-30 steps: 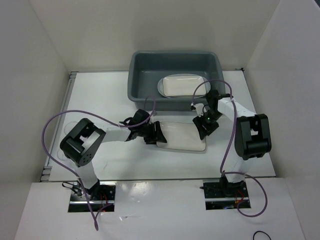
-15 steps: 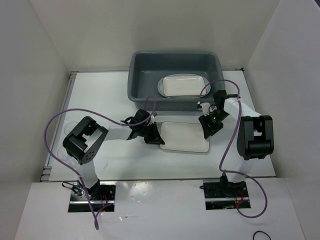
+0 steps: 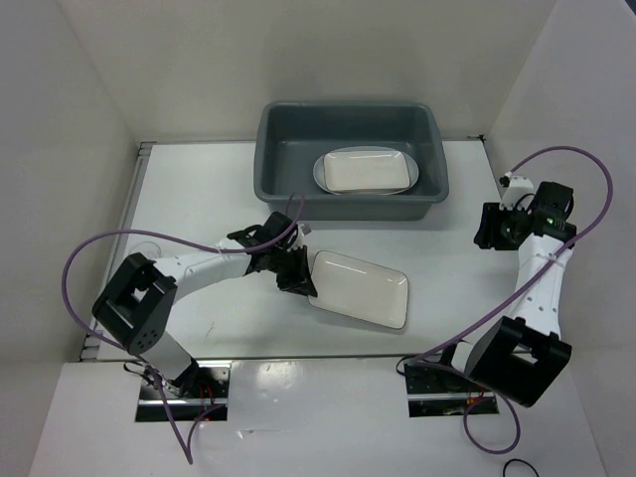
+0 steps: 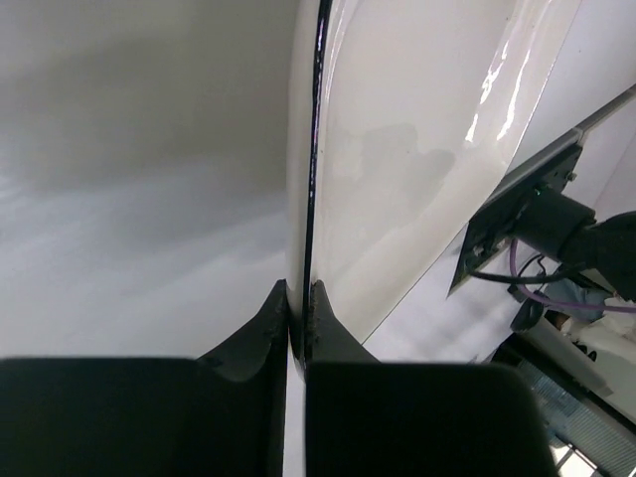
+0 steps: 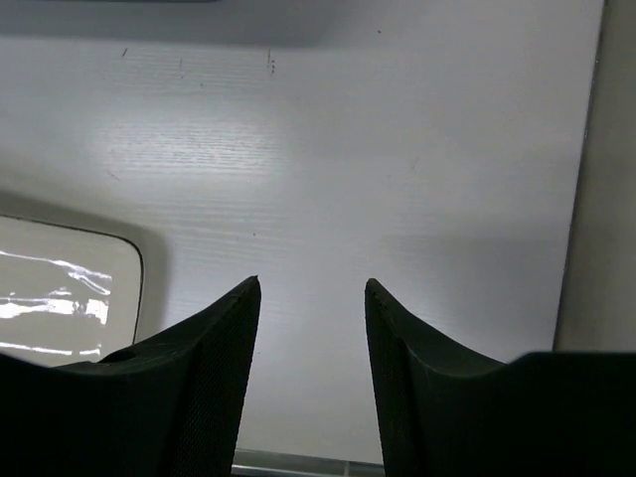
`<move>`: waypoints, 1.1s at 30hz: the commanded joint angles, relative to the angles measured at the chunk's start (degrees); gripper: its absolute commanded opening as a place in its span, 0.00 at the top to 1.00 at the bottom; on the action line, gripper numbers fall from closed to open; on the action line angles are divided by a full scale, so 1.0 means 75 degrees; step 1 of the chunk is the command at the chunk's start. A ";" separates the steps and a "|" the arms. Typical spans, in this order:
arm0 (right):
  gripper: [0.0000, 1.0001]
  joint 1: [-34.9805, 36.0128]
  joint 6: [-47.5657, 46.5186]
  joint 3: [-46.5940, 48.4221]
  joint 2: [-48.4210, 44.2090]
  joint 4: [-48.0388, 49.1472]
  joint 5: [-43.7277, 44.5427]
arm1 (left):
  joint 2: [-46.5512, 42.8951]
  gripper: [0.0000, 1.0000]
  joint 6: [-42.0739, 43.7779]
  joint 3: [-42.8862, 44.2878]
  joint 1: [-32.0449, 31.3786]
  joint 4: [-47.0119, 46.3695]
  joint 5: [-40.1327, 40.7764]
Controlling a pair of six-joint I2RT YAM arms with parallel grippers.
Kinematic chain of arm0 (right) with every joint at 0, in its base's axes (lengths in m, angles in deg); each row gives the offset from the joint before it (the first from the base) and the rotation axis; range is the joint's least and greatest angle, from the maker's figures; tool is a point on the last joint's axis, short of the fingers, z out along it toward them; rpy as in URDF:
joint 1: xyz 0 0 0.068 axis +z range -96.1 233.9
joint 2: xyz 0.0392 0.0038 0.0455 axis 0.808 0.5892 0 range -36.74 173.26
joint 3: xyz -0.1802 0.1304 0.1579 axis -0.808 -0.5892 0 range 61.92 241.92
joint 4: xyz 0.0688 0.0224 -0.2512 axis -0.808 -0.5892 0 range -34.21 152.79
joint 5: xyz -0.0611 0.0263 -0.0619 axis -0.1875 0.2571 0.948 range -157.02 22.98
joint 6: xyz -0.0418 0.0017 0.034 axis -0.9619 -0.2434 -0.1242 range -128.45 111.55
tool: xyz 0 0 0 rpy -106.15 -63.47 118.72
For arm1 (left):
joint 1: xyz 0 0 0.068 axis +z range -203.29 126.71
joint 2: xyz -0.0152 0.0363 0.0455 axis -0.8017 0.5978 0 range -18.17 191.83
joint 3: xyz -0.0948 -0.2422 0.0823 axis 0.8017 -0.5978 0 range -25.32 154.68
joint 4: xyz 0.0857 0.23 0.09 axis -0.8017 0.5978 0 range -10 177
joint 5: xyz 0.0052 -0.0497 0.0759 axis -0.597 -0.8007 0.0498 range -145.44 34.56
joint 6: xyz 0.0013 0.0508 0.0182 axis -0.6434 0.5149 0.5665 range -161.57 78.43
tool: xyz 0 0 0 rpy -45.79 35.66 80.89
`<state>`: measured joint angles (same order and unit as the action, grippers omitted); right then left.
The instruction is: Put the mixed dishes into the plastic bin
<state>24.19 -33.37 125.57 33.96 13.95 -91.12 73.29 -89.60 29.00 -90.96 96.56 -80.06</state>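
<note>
Left gripper (image 3: pixel 301 281): jaws are clamped on the left short rim of the cream rounded-rectangle plate (image 3: pixel 363 288). In the wrist view the rim is seen edge-on, pinched between the two fingertips.

Cream rounded-rectangle plate: it is found at the middle of the worktop (image 3: pixel 199 199), towards the near edge and a little short of the bin's near wall. Whether it is raised clear of the surface cannot be told.

Right gripper (image 3: pixel 491 227): jaws stand apart with nothing between them. It is held above bare worktop near the right edge, well apart from the plate.

Plastic bin (image 3: pixel 343 103): it is set at the middle of the far edge. A white plate (image 3: pixel 365 171) lies inside, towards the right end, apparently on an oval platter.

Handling: the plate is judged stiff, glazed, slippery and brittle, and fairly heavy for a pinch at a single rim. Held at one short end, its weight hangs out beyond the fingers, so drooping or sliding from the pads is to be expected. A deep bite over the rim, midway along the short side, is judged the soundest hold.

Step in hand: transfer of the plate over the bin's near wall is judged next.

Hazard: chipping is risked if the free end strikes the flared rim or the plate already inside.
</note>
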 commanded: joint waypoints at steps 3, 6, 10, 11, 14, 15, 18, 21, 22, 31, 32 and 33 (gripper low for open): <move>0.48 0.0013 0.0874 -0.0414 -0.0015 0.0758 0.0775 | -0.0781 1.00 0.0006 0.1041 -0.0016 -0.0227 -0.1216; 0.48 0.0013 0.0782 -0.0414 -0.0016 0.0758 0.0508 | -0.0851 1.00 0.0006 0.1042 0.0066 -0.0227 -0.1299; 0.48 0.0013 0.0511 -0.0414 0.0125 0.0559 0.0201 | -0.1014 1.00 -0.0065 0.1042 0.0217 -0.0379 -0.1393; 0.48 0.0013 0.0511 -0.0414 0.0125 0.0559 0.0201 | -0.1015 1.00 -0.0146 0.1042 0.0218 -0.0379 -0.1393; 0.48 0.0013 0.0511 -0.0414 0.0125 0.0559 0.0272 | -0.1097 1.00 -0.0147 0.1404 0.0300 -0.0379 -0.1462; 0.48 0.0013 0.0592 -0.0414 0.0125 0.0628 0.0364 | -0.1097 1.00 -0.0216 0.1544 0.0370 -0.0310 -0.1463; 0.49 -0.0068 0.0885 -0.0414 0.0054 0.0769 0.0658 | -0.1027 1.00 -0.0217 0.2130 0.0463 -0.0240 -0.1686; 0.49 -0.0140 0.1026 -0.0484 0.0054 0.0840 0.0939 | -0.0863 1.00 -0.0217 0.2831 0.0534 -0.0145 -0.1932; 0.49 -0.0140 0.1027 -0.0484 0.0054 0.0840 0.0940 | -0.0793 1.00 -0.0217 0.2986 0.0616 -0.0145 -0.2025; 0.37 -0.0210 0.1214 -0.0484 0.0300 0.0922 0.1058 | 0.0039 1.00 -0.0287 0.4486 0.1202 0.0031 -0.2435; 0.31 -0.0210 0.0878 -0.0484 0.0300 0.0841 0.0871 | 0.0144 1.00 -0.0287 0.4591 0.1353 -0.0062 -0.2505; 0.27 -0.0129 0.0875 -0.0391 0.0393 0.0736 0.0684 | 0.0354 1.00 -0.0287 0.4859 0.1424 -0.0156 -0.2506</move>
<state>23.01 -25.83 122.30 35.58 18.28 -83.82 74.31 -89.84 59.54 -82.48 104.91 -91.74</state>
